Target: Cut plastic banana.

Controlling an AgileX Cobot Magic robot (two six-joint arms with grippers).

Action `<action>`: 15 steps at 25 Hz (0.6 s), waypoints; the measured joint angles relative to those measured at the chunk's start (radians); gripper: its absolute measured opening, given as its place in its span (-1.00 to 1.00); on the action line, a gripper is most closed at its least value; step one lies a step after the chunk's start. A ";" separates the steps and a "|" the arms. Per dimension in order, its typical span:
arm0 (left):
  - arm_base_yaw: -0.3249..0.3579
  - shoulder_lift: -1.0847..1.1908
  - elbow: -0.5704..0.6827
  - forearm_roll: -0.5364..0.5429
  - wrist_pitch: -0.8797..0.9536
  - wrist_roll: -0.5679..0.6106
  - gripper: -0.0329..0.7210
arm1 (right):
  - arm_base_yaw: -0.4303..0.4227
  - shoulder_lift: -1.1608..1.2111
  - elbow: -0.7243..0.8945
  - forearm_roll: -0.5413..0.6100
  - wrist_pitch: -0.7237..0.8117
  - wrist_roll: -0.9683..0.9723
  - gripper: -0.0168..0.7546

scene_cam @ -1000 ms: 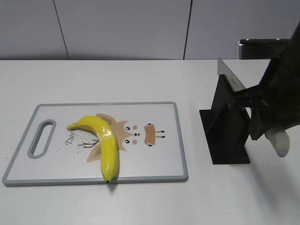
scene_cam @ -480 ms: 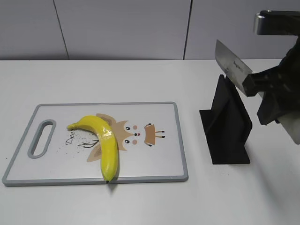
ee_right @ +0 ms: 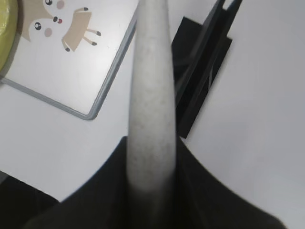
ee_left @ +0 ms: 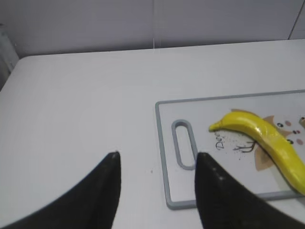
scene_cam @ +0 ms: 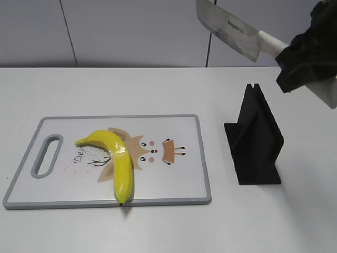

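The plastic banana (scene_cam: 116,158) is glossy yellow and curved, lying on the white cutting board (scene_cam: 179,179) left of centre, its dark tip at the board's near edge. It also shows in the left wrist view (ee_left: 267,140). My right gripper (scene_cam: 300,60) is shut on the white handle (ee_right: 151,95) of a knife; its steel blade (scene_cam: 229,27) is high in the air above and behind the black knife stand (scene_cam: 255,137). My left gripper (ee_left: 157,160) is open and empty, over the bare table left of the board's handle slot (ee_left: 183,143).
The black knife stand sits right of the board, its slot empty; it also shows in the right wrist view (ee_right: 202,71). A grey panelled wall (scene_cam: 131,31) closes the back of the white table (scene_cam: 158,89).
My right gripper has lifted the knife up out of the black stand and carried it up. The banana and board have not moved.
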 joint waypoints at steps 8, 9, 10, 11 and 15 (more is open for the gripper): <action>-0.052 0.294 -0.076 -0.028 -0.200 0.046 0.58 | 0.000 0.052 -0.088 0.005 0.019 -0.314 -0.47; -0.069 0.326 -0.094 -0.032 -0.206 0.075 0.59 | 0.000 0.069 -0.099 0.012 0.026 -0.354 -0.47; -0.085 0.364 -0.114 -0.037 -0.210 0.102 0.60 | 0.000 0.094 -0.111 0.026 0.032 -0.398 -0.47; -0.106 0.404 -0.130 -0.043 -0.213 0.135 0.61 | 0.000 0.112 -0.123 0.036 0.033 -0.435 -0.47; -0.180 0.564 -0.208 -0.068 -0.213 0.269 0.62 | 0.000 0.197 -0.167 0.073 0.043 -0.560 -0.47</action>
